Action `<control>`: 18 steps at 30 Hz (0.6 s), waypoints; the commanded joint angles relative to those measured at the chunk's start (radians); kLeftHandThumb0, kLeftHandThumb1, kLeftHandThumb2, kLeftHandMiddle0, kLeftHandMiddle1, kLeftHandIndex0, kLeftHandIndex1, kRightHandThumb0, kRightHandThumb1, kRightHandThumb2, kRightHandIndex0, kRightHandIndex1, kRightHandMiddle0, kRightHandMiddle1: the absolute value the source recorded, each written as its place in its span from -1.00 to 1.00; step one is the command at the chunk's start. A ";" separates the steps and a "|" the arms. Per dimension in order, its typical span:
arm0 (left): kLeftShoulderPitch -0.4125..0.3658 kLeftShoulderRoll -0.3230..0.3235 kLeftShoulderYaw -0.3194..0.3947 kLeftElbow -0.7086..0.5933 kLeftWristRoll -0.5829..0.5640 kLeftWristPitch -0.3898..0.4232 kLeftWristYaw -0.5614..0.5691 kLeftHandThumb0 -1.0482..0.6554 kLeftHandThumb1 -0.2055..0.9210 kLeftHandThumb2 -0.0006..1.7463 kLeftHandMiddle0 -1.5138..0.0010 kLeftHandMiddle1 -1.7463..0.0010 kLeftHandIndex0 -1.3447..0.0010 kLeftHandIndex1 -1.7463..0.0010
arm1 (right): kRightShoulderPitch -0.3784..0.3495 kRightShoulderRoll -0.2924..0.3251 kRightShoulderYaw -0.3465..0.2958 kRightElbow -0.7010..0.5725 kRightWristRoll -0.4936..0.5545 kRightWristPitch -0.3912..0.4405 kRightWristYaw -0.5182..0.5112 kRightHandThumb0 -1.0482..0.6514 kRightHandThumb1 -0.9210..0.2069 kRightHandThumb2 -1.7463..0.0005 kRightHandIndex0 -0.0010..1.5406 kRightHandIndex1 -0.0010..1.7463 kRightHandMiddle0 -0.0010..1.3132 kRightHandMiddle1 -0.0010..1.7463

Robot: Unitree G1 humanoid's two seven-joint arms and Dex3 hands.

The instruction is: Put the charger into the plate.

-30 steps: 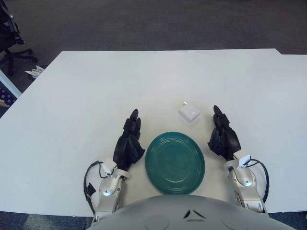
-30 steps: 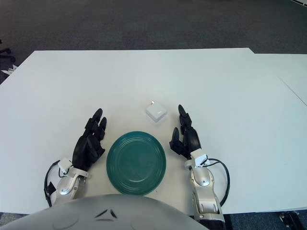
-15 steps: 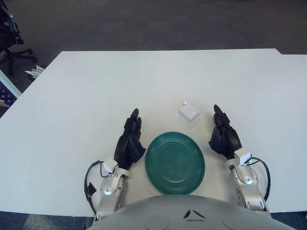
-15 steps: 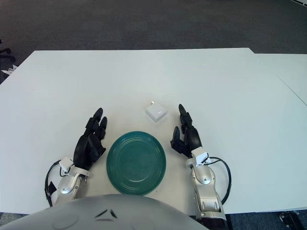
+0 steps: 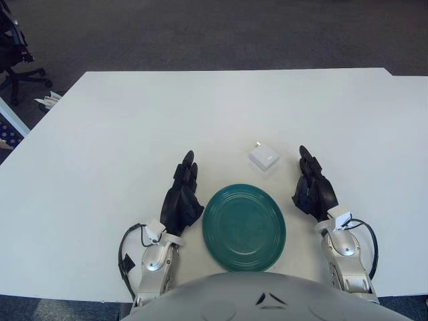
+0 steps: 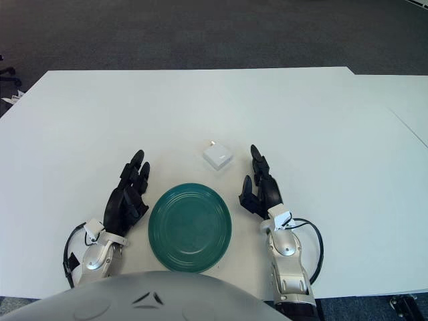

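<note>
A small white charger [image 5: 264,157] lies on the white table, just beyond the far right rim of a round green plate [image 5: 244,227]. The plate is empty and sits near the table's front edge. My left hand [image 5: 180,197] hovers over the table just left of the plate, fingers stretched out and holding nothing. My right hand [image 5: 313,187] hovers just right of the plate, fingers stretched out and empty, its fingertips a short way right of the charger.
The white table [image 5: 134,134] stretches wide beyond the plate. An office chair [image 5: 13,47] and some papers [image 5: 47,100] stand on the dark floor past the table's far left corner.
Both hands have shifted very slightly. The charger and the plate have not moved.
</note>
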 commanded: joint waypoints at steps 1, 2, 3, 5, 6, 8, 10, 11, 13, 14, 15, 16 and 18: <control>0.010 0.005 0.002 0.034 -0.006 0.044 0.004 -1.00 1.00 0.19 1.00 1.00 1.00 0.82 | -0.050 -0.007 -0.009 -0.043 -0.056 0.005 -0.041 -0.89 -1.00 0.16 -0.92 -0.97 -0.83 -0.91; 0.008 0.005 0.003 0.038 -0.006 0.043 0.003 -1.00 1.00 0.18 1.00 1.00 1.00 0.82 | -0.061 -0.012 -0.009 -0.041 -0.075 0.001 -0.051 -0.90 -1.00 0.20 -0.89 -0.98 -0.88 -0.79; 0.003 0.006 0.005 0.044 -0.006 0.041 0.003 -1.00 1.00 0.17 1.00 1.00 1.00 0.82 | -0.082 -0.025 -0.008 -0.035 -0.110 -0.007 -0.066 -0.90 -1.00 0.23 -0.87 -0.98 -0.92 -0.68; -0.005 0.006 0.009 0.056 -0.006 0.040 0.004 -1.00 1.00 0.15 1.00 1.00 1.00 0.81 | -0.120 -0.051 0.000 -0.022 -0.176 -0.024 -0.089 -0.91 -1.00 0.28 -0.84 -0.98 -0.96 -0.56; -0.009 0.006 0.010 0.062 -0.005 0.039 0.004 -1.00 1.00 0.14 1.00 1.00 1.00 0.81 | -0.135 -0.062 0.004 -0.014 -0.203 -0.032 -0.097 -0.91 -1.00 0.31 -0.82 -0.98 -0.97 -0.50; -0.016 0.006 0.013 0.075 -0.004 0.037 0.006 -1.00 1.00 0.14 1.00 1.00 1.00 0.80 | -0.172 -0.087 0.019 0.007 -0.261 -0.050 -0.111 -0.92 -1.00 0.34 -0.80 -0.98 -0.99 -0.44; -0.025 0.007 0.016 0.088 -0.003 0.039 0.007 -1.00 1.00 0.13 1.00 1.00 1.00 0.79 | -0.216 -0.107 0.040 0.033 -0.316 -0.058 -0.123 -0.93 -1.00 0.35 -0.77 -0.97 -0.99 -0.40; -0.028 0.007 0.017 0.093 -0.007 0.044 0.005 -1.00 1.00 0.13 1.00 1.00 1.00 0.79 | -0.244 -0.117 0.054 0.047 -0.352 -0.054 -0.130 -0.93 -1.00 0.35 -0.77 -0.97 -1.00 -0.39; -0.034 0.007 0.019 0.101 -0.012 0.048 0.002 -1.00 1.00 0.11 1.00 1.00 1.00 0.79 | -0.274 -0.128 0.069 0.067 -0.389 -0.051 -0.141 -0.94 -1.00 0.34 -0.74 -0.97 -1.00 -0.35; -0.038 0.007 0.019 0.105 -0.019 0.054 -0.003 -1.00 1.00 0.11 1.00 1.00 1.00 0.79 | -0.299 -0.135 0.080 0.079 -0.415 -0.043 -0.144 -0.94 -1.00 0.34 -0.74 -0.97 -1.00 -0.35; -0.042 0.006 0.019 0.110 -0.027 0.058 -0.008 -1.00 1.00 0.10 1.00 1.00 1.00 0.80 | -0.320 -0.145 0.089 0.090 -0.437 -0.036 -0.143 -0.94 -1.00 0.33 -0.73 -0.97 -1.00 -0.32; -0.046 0.005 0.019 0.114 -0.032 0.060 -0.011 -1.00 1.00 0.09 1.00 1.00 1.00 0.81 | -0.336 -0.152 0.095 0.100 -0.452 -0.032 -0.144 -0.94 -1.00 0.33 -0.72 -0.97 -1.00 -0.30; -0.052 0.001 0.018 0.121 -0.040 0.063 -0.014 -1.00 1.00 0.07 1.00 1.00 1.00 0.84 | -0.375 -0.176 0.110 0.122 -0.488 -0.026 -0.134 -0.94 -1.00 0.31 -0.70 -0.97 -1.00 -0.25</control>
